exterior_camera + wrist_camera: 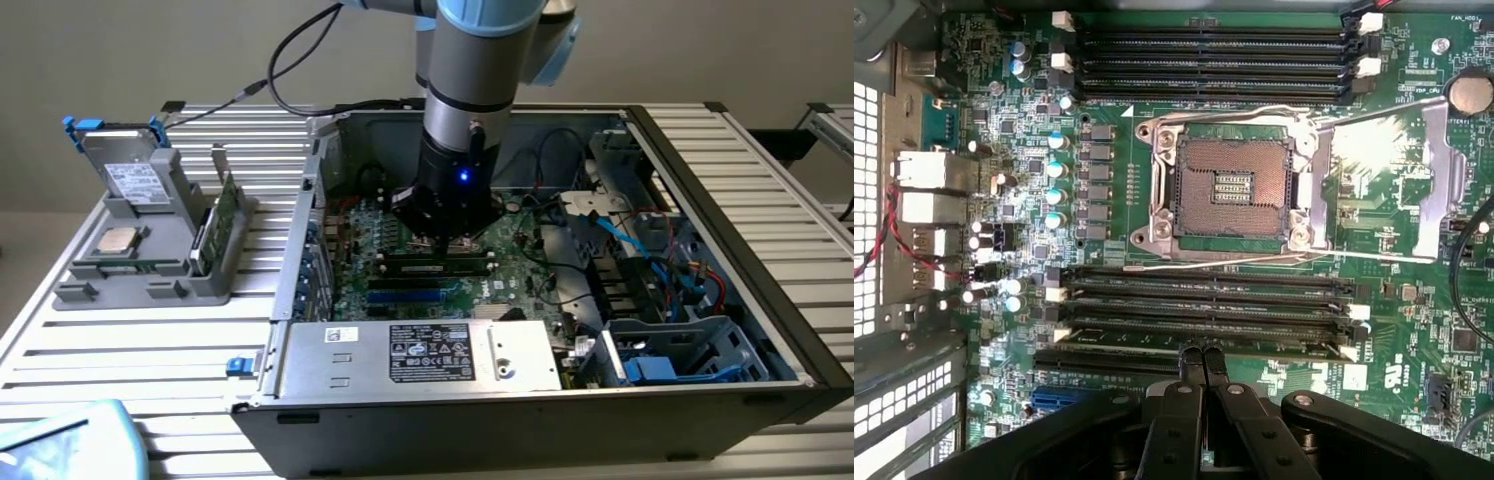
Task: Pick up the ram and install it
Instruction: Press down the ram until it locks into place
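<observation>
- Hovering low inside the open computer case (747,300), the gripper (451,243) sits directly over the motherboard (400,250), above the bank of black memory slots (434,268) in front of the processor socket.
- Its two black fingers (1184,375) are pressed together with no gap between them, and nothing is pinched between the tips.
- In the wrist view the closed fingertips meet right at the edge of the nearest memory slot (1204,345), which carries the ram (1154,336), a long green stick lying along that slot with its top edge showing.
- Whether the fingertips actually touch the ram cannot be told.
- Beyond it lie the other black slots of the same bank, then the open CPU socket (1234,190) with its metal frame and lever raised, and a second bank of four slots (1214,60) past that.
- On the exterior view's left, outside the case, a grey parts holder (147,250) keeps a square silver processor (118,238) lying flat and a green card (211,225) standing on edge.
</observation>
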You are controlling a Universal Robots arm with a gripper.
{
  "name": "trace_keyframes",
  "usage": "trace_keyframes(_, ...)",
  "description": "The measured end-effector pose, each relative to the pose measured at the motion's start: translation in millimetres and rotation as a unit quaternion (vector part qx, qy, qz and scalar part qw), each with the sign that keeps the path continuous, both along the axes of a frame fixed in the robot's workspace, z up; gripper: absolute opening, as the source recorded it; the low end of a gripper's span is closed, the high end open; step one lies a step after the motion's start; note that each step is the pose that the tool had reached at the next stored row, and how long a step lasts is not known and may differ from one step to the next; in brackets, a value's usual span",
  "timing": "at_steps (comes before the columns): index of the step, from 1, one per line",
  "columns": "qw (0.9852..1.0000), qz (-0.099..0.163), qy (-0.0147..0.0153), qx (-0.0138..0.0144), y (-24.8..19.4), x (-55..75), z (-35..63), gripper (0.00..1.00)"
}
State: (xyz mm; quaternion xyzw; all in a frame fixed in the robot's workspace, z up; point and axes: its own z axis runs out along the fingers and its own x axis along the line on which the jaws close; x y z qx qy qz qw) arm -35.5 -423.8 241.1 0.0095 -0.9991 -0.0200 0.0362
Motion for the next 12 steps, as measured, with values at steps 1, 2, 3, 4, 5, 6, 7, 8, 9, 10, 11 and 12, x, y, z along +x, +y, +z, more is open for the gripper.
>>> trace_keyframes(1,1.0,-0.001,0.0,-0.0002,-0.7,0.0,0.4,0.1)
trace_keyframes(2,1.0,-0.003,0.0,-0.0003,-1.4,0.0,0.8,0.1)
trace_keyframes(3,1.0,-0.004,0.0,-0.0004,-2.2,0.0,1.1,0.1)
trace_keyframes(4,1.0,-0.006,0.0,-0.0005,-3.0,0.0,1.2,0.1)
trace_keyframes(5,1.0,-0.007,0.0,-0.0006,-3.3,-0.1,1.2,0.1)
trace_keyframes(6,1.0,-0.007,0.0,-0.0006,-3.3,-0.1,1.3,0.1)
trace_keyframes(7,1.0,-0.007,0.0,-0.0005,-3.3,0.0,1.2,0.1)
trace_keyframes(8,1.0,-0.007,0.0,-0.0005,-3.3,0.0,1.2,0.1)
trace_keyframes(9,1.0,-0.007,0.0,-0.0005,-3.3,0.0,1.2,0.1)
trace_keyframes(10,1.0,-0.007,0.0,-0.0005,-3.4,0.0,1.2,0.1)
trace_keyframes(11,1.0,-0.007,0.0,-0.0005,-3.3,0.0,1.2,0.1)
trace_keyframes(12,1.0,-0.007,0.0,-0.0005,-3.4,0.0,1.2,0.1)
